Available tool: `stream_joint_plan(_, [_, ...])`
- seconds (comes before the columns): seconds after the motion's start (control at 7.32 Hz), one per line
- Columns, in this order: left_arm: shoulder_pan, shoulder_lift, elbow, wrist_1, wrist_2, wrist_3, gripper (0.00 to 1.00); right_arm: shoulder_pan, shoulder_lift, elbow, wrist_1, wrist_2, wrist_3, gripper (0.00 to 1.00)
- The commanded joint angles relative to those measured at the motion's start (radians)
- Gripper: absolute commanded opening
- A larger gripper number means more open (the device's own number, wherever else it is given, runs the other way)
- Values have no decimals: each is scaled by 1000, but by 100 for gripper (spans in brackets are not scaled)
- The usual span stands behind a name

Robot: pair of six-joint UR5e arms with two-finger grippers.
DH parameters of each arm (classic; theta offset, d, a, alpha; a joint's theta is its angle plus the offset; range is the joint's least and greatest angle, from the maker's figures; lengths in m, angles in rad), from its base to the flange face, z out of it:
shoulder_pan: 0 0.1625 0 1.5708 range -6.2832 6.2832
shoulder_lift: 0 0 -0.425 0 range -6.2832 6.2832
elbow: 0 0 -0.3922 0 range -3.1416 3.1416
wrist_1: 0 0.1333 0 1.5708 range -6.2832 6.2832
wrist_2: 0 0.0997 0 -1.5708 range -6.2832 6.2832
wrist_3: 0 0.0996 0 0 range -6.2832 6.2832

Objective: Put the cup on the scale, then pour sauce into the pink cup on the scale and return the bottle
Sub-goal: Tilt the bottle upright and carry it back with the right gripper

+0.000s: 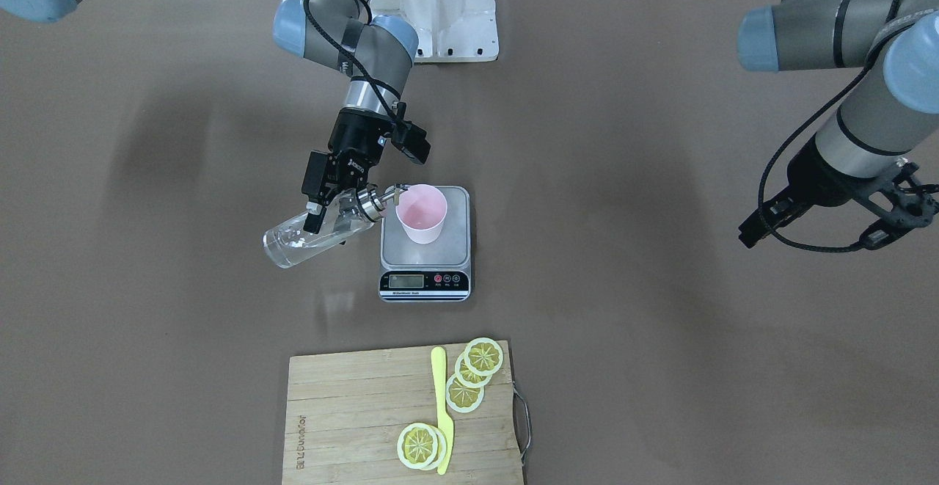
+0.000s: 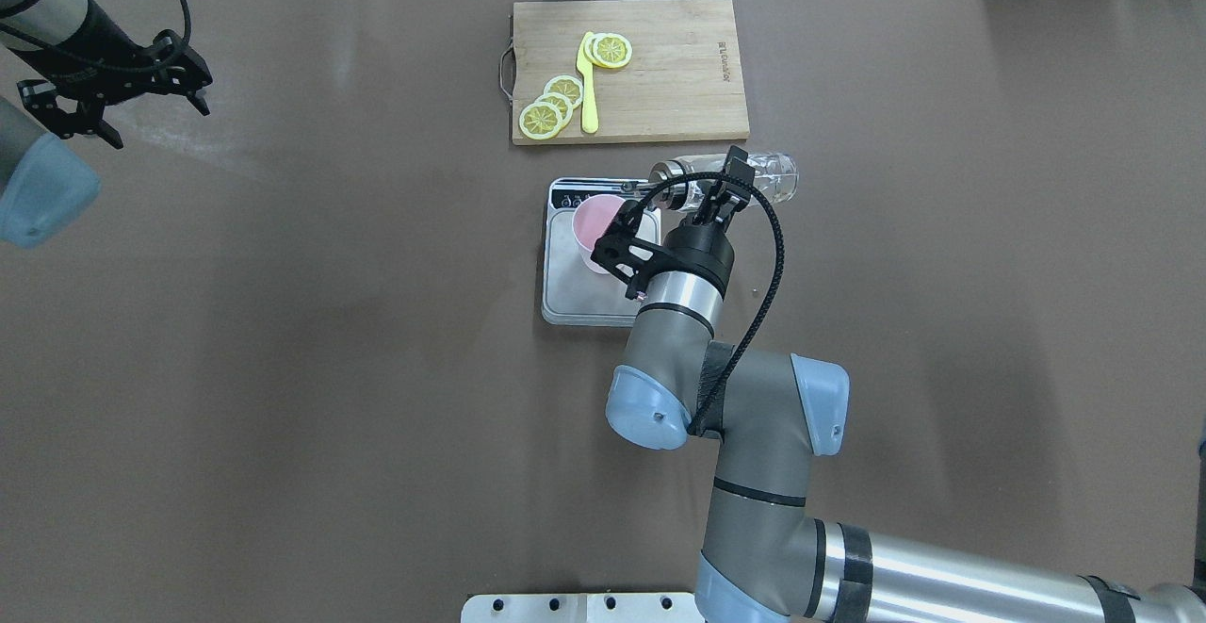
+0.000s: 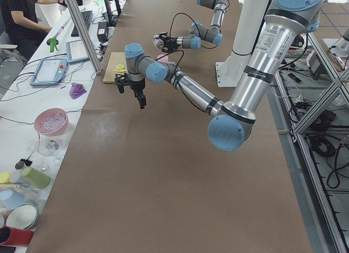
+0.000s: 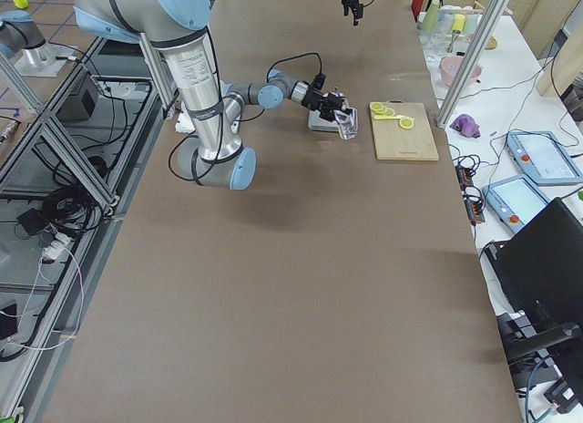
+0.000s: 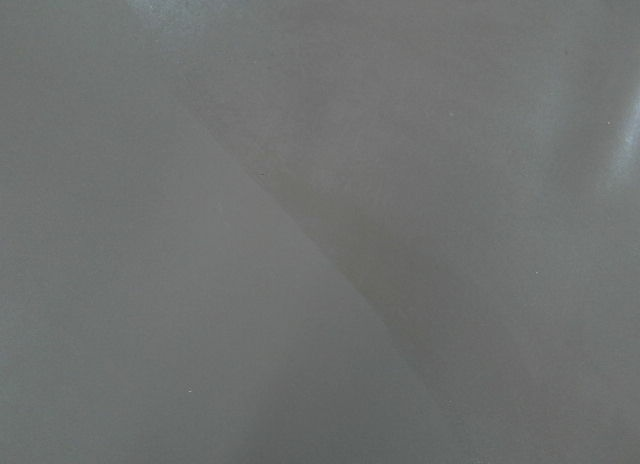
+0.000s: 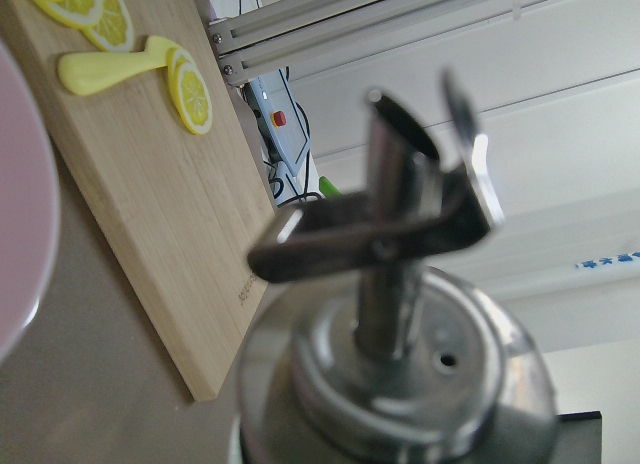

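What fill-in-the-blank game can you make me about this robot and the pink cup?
1. The pink cup stands on the silver ____.
2. The right claw holds the glass ____ tipped toward the cup.
3. The knife on the wooden board is coloured ____.
4. The left claw holds ____.
Missing words: scale; bottle; yellow; nothing.

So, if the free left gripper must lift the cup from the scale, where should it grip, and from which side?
Probably its upper wall, just under the rim, coming from the robot's left. The cup stands upright and widens upward, so it should wedge in the grip rather than slip down. The spout of the bottle and the right gripper occupy the other side.
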Motion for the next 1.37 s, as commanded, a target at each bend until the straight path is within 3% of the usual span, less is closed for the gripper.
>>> stream_joint_plan(0.0, [-3,-2,-3,2,2,0,98,19,-19,89,100,120,29,0])
stream_joint_plan(0.41, [-18,-11,-5,5,3,3,98,91,-148,279,102,233,147,0])
stream_joint_plan(0.82, [-19,-17,-25,6,11,2,98,198,-230,425,103,453,359,0])
stream_joint_plan(0.96, [-19,-18,-40,8,14,0,98,227,-308,456,201,516,399,0])
stream_joint_plan(1.09, [-18,-20,-48,9,14,-2,98,262,-408,452,388,579,394,0])
stream_joint_plan(1.23, [-18,-20,-51,9,15,0,98,307,-479,441,477,624,391,0])
